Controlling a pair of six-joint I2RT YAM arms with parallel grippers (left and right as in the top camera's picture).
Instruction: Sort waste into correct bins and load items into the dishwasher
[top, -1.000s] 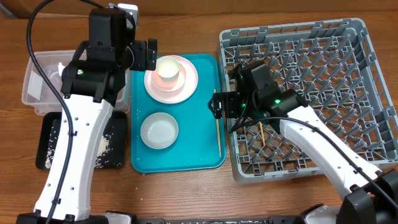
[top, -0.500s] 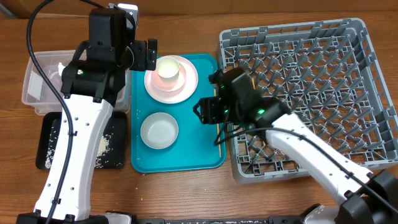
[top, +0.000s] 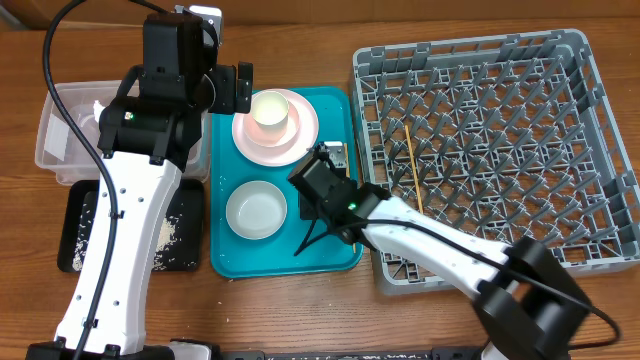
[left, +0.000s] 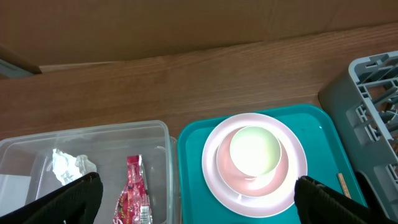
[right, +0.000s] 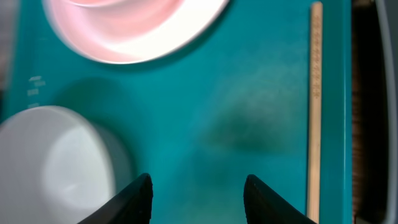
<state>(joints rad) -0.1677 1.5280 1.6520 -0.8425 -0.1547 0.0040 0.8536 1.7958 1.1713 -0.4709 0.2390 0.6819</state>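
Printing on the red snack wrapper (left: 134, 190) is too small to read; it lies in the clear tub (left: 168, 134) on the brown wooden table (left: 186, 74). The right tool (right: 198, 193), fingers apart and empty, hangs over the teal tray (right: 249, 93), with a chopstick (right: 316, 112) along the tray's right edge beside it. The left tool (left: 199, 196) gapes wide above the pink plate (left: 214, 168).

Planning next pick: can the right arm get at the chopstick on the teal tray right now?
Probably yes. The right gripper hangs above the teal tray, fingers apart and empty; the chopstick lies flat and uncovered beside them near the tray's edge. The white bowl sits on the other side.
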